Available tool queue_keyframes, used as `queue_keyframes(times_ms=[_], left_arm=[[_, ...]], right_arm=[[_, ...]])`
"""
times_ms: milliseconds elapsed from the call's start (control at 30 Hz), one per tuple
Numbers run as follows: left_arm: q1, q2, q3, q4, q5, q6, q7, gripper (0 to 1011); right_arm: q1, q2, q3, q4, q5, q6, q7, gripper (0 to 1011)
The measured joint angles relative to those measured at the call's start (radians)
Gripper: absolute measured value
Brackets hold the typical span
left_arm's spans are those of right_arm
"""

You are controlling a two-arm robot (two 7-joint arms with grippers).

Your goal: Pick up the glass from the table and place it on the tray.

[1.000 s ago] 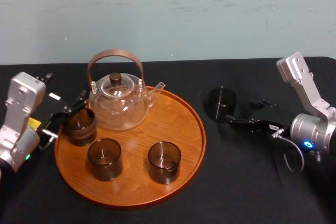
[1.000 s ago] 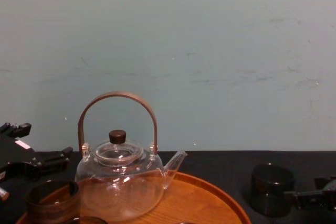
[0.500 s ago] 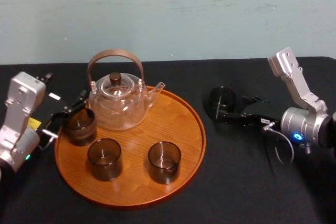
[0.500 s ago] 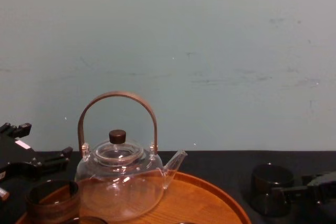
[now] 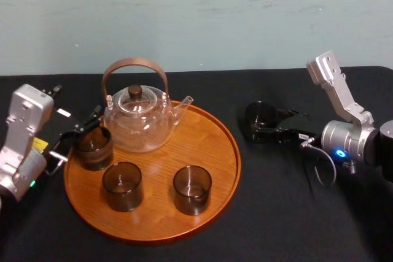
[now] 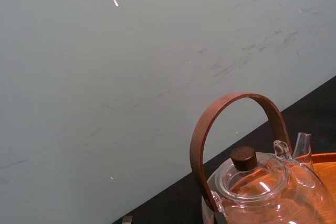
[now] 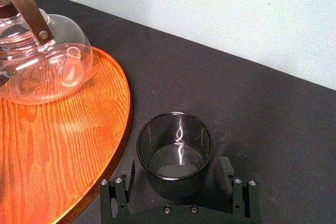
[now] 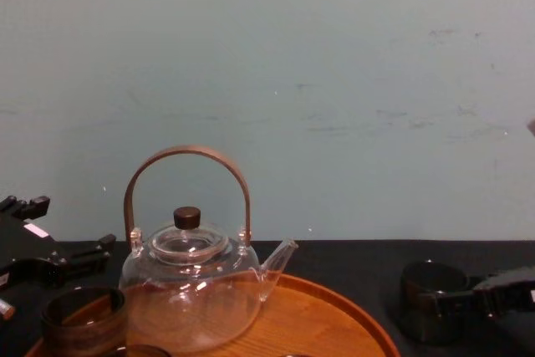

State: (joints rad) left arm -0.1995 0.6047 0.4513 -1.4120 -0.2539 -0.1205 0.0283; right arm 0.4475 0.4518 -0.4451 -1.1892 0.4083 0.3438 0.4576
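Glass near tray rim — right gripper spread around it, left gripper tray-side.

The right gripper has closed in on the glass from the side away from the tray; its spread fingers now flank it.

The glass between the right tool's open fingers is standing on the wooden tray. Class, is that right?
No. The right wrist view shows the glass between the right tool's open fingers standing on the black table, just off the tray. The left tool sits at the tray's left edge.
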Motion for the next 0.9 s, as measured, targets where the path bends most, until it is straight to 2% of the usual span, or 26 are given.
queue_keyframes(times_ms=[567, 900], left_arm=[[0.000, 0.000, 0.000, 0.000, 0.000, 0.000, 0.000, 1002], [0.000, 0.000, 0.000, 0.000, 0.000, 0.000, 0.000, 1001]], right_arm=[[0.061, -0.045, -0.015, 0.097, -0.036, -0.017, 0.017, 1002], [0.082, -0.063, -0.022, 0.131, -0.052, -0.021, 0.033, 1002]])
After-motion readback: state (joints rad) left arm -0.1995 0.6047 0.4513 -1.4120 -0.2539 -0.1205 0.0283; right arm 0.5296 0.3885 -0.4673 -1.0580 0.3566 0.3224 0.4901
